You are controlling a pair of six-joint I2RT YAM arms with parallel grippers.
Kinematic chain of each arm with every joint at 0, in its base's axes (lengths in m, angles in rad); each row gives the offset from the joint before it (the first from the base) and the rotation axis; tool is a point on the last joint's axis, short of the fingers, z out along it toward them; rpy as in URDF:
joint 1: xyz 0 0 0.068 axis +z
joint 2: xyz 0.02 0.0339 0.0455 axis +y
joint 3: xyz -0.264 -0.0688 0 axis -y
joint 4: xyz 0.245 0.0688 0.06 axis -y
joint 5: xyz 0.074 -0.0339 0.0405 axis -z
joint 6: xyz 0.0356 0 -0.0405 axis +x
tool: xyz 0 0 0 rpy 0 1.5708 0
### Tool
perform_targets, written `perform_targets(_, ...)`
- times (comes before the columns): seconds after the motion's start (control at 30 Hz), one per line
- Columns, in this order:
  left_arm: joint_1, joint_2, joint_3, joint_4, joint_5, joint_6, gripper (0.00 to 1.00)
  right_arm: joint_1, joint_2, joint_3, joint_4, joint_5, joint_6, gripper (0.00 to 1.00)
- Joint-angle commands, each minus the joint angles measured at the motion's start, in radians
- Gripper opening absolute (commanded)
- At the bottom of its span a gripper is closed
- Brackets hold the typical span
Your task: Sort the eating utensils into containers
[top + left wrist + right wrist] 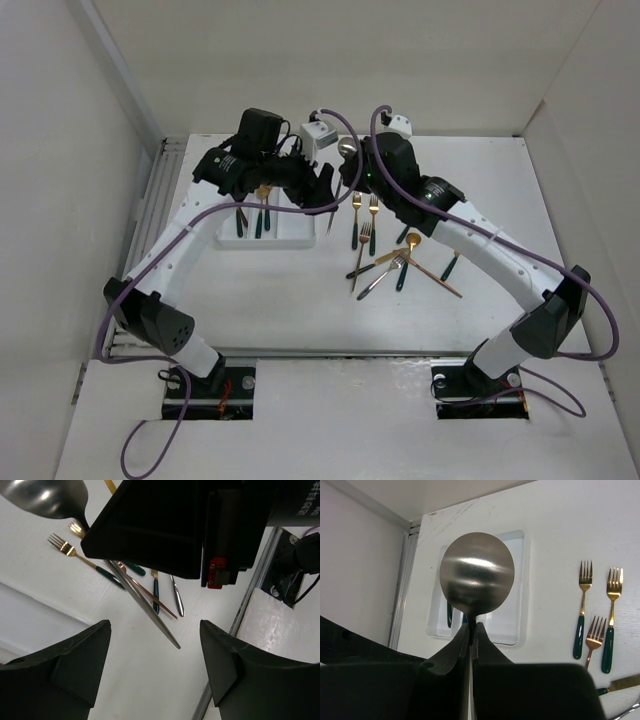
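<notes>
My right gripper [358, 170] [471, 629] is shut on the neck of a silver spoon [346, 149] [476, 580] and holds it in the air, bowl up, just right of the white cutlery tray [290, 238] [520, 625]. The spoon's handle [150, 615] hangs down in front of my left gripper [322, 188] [154, 626], which is open and empty beside the tray's right end. The tray holds a few dark-handled utensils [262, 215]. More forks [356, 226] [584, 582], a gold spoon [413, 241] and knives [440, 276] lie loose on the table to the right.
A white and grey camera is mounted on my left arm. White walls close in the table on the left, back and right. A metal rail [150, 200] runs along the table's left edge.
</notes>
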Motion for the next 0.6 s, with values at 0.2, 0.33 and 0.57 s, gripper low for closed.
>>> perform_targets(0.2,-0.01,0.081,0.049,0.025,0.012,-0.028,0.61,-0.004,-0.04,0.044,0.128,-0.102,0.004,0.0)
perform_targets(0.33,-0.01,0.106,0.049,0.062,-0.021,-0.038,0.51,-0.004,-0.04,0.024,0.128,-0.102,0.013,0.0)
perform_targets(0.57,-0.01,0.106,0.059,0.12,-0.032,-0.086,0.0,-0.004,-0.04,0.004,0.128,-0.111,0.023,0.0)
